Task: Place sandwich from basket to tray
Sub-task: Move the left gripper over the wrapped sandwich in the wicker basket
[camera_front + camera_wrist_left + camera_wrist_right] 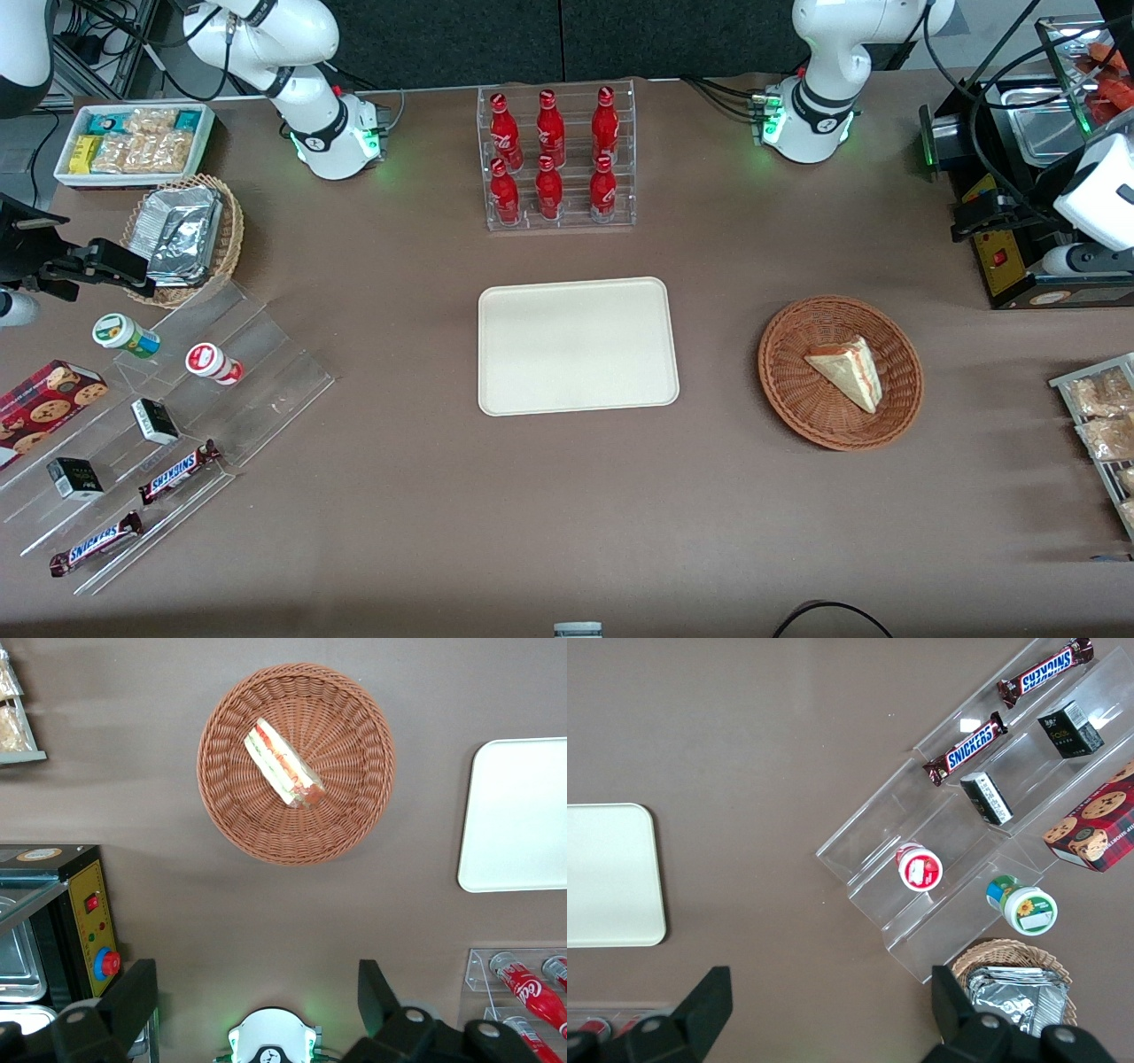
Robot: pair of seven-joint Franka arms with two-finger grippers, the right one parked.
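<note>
Inside the basket lies the sandwich, beside the bare tray on the counter. High over the counter's working-arm end, the gripper hangs released, fingers spread wide, holding nothing.

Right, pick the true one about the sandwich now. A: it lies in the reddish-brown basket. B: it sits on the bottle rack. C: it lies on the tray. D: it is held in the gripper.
A: the sandwich lies inside the basket, the tray is bare, and the gripper is open, holding nothing, high above the table.
</note>
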